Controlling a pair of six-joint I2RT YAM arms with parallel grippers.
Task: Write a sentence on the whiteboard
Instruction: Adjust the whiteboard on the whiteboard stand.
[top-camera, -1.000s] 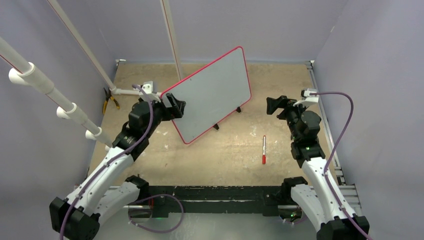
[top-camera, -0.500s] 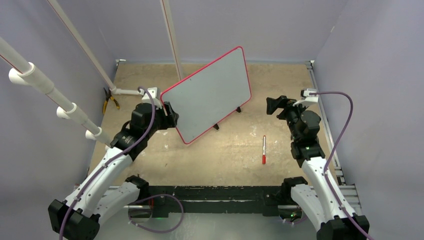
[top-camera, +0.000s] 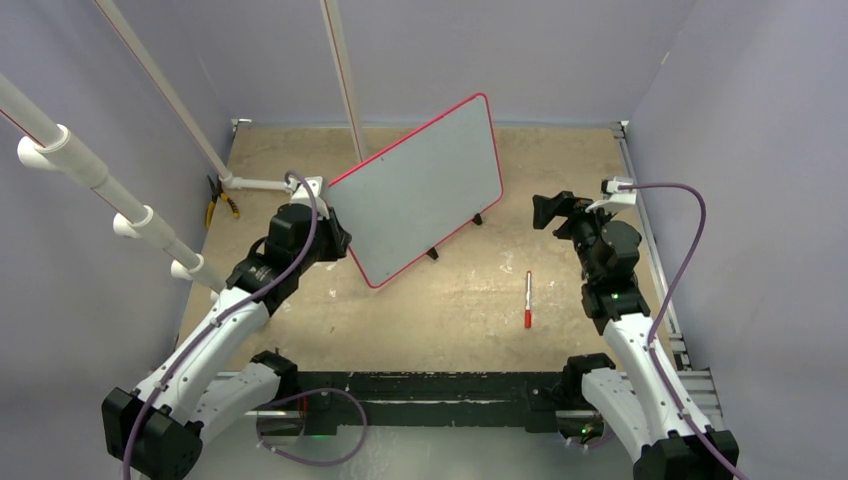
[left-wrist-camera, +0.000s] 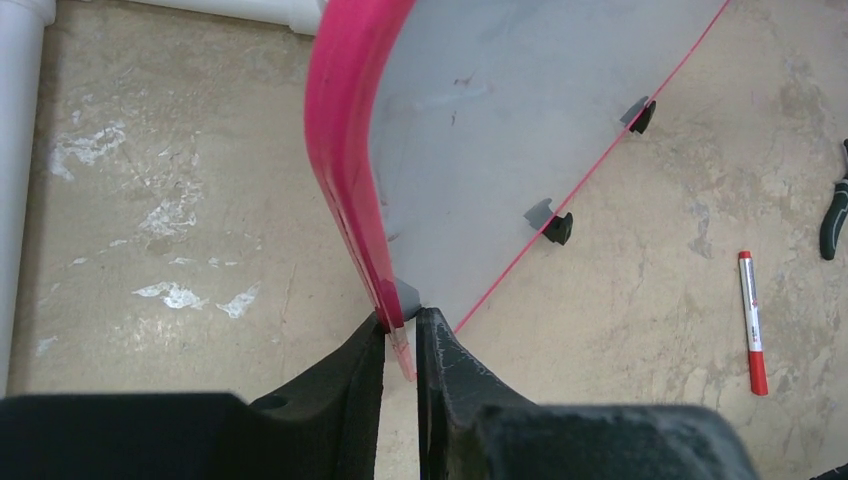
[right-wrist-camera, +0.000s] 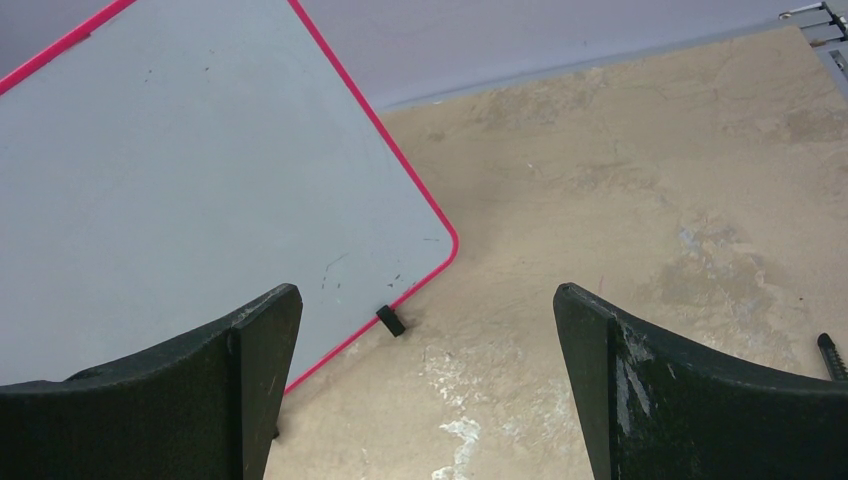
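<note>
Piping of white plastic slanting along the left wall, with yellow-handled pliers on the tan tabletop beside its far end; neither likely needed. Next to the right, left gripper, black fingers clenched on the thin red rim partway along the short left edge of the large grey-white rectangular whiteboard. Board tipped up, far left edge raised, near right edge resting on small black feet; probably gripped so to keep the face steady and angled toward the other arm for writing. Face blank apart from faint specks; sentence not yet begun, judging by that. Further right, slim white marker with a red end lying loose on the table, well apart from the board and near the right arm, presumably within easy reach. Right gripper hovering to the right of the board, jaws spread wide, holding nothing, aimed at the board's right corner rather than down at the marker. Likely next: lowering to the marker and picking it up before any stroke.
</note>
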